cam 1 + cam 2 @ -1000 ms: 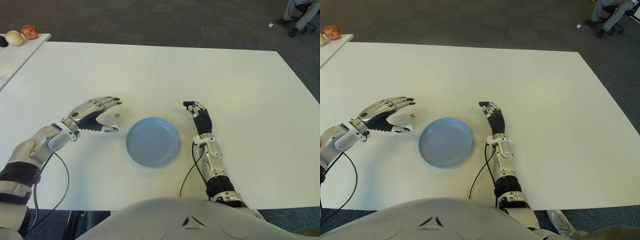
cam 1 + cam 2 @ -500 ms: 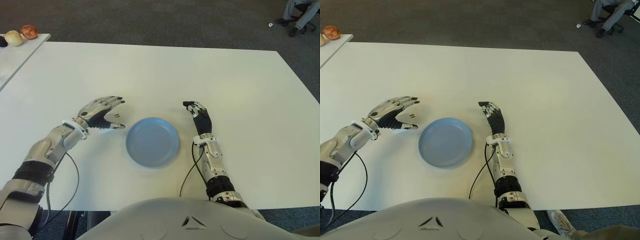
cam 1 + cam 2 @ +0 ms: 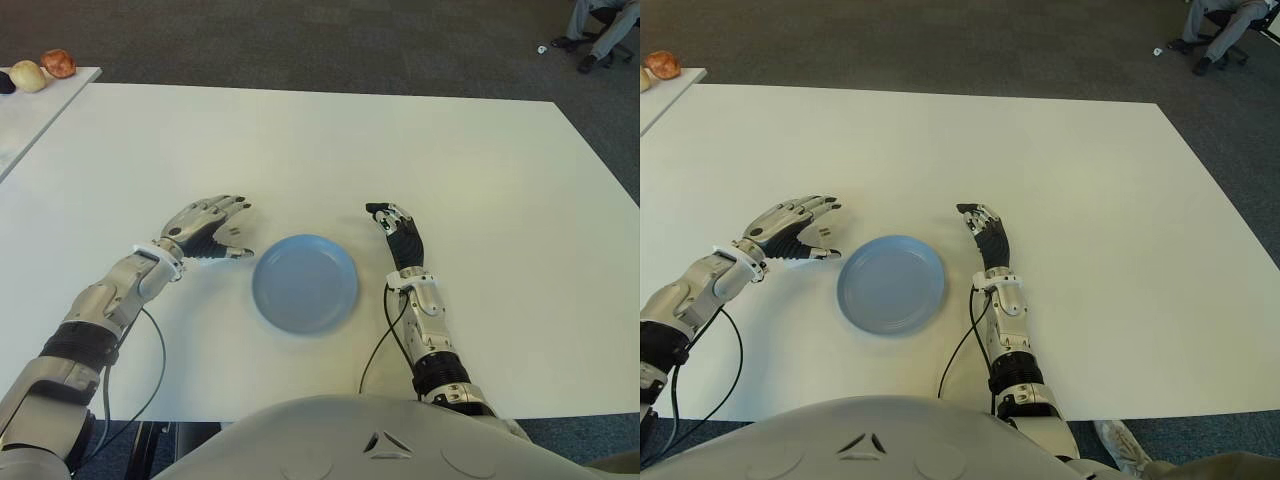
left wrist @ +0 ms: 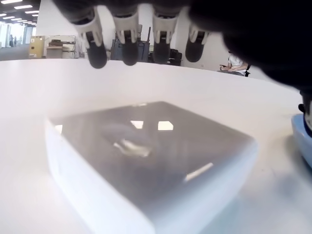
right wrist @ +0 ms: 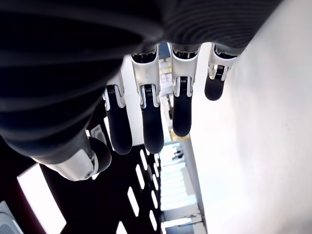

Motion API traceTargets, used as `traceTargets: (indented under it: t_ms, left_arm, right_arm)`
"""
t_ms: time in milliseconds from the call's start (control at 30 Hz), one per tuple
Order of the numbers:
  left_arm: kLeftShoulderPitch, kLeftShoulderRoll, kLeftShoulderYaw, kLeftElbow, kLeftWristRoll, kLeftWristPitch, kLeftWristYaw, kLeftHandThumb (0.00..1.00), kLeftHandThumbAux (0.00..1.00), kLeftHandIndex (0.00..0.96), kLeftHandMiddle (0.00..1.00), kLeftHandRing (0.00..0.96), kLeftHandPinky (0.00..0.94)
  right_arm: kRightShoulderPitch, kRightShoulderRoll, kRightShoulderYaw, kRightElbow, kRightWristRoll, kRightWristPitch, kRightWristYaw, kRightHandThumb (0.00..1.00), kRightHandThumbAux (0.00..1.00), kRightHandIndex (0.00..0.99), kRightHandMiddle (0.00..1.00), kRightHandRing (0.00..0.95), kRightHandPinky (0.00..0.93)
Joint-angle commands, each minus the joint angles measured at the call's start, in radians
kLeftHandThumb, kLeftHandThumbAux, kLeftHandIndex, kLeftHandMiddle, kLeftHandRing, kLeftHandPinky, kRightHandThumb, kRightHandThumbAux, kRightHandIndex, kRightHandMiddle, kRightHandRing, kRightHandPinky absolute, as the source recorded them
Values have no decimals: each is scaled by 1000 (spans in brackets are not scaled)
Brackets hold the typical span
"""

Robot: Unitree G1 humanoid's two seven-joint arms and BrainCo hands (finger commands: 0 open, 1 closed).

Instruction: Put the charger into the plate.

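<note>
Left eye view: a blue plate (image 3: 305, 283) sits empty on the white bench (image 3: 320, 150). The left hand (image 3: 205, 228) arches over a white charger (image 3: 231, 235) at the plate's 9 o'clock, fingers spread above it and the thumb low beside it, nothing gripped. The charger lies on the bench just beside the plate rim, outside it.

Right eye view: the right hand (image 3: 983, 231) shows at the plate's 3 o'clock, close to the rim, fingers loosely extended toward 12 o'clock and holding nothing. A person's legs (image 3: 1220, 25) and a chair show on the dark carpet at far 1 o'clock. A round orange item (image 3: 661, 65) sits on a second bench at far 10 o'clock.

Left wrist view: the charger (image 4: 146, 161) fills the frame, a glossy white block lying flat on the bench. Four dark fingertips (image 4: 129, 41) hang above its far edge, apart from it. A sliver of the blue plate edge (image 4: 302, 136) shows beyond one corner of the charger.

Right wrist view: four fingers (image 5: 146, 117) and the thumb point outward in a relaxed spread, with nothing between them; the bench surface (image 5: 263, 146) runs alongside.
</note>
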Motion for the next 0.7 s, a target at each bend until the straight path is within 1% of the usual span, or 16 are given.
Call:
traceTargets:
  t_ms: [33,300,700]
  left_arm:
    - [-12,4,-27,34,24,-5,28,219,328,0,0,17,105]
    - [-19,6,-55,91,50,-13,100,208,337,0,0,17,108]
    - [-10,20,-77,116,57,-30,149,201,350,0,0,18,105]
  right_arm:
    - [83,34,-7,44,7,66,-6,0,607,378,343,235,100]
    - [91,31,-8,26,11,79,-5,0,603,377,339,231,95]
    - [92,20,-14,22,14,90,6,0,606,373,337,232,99]
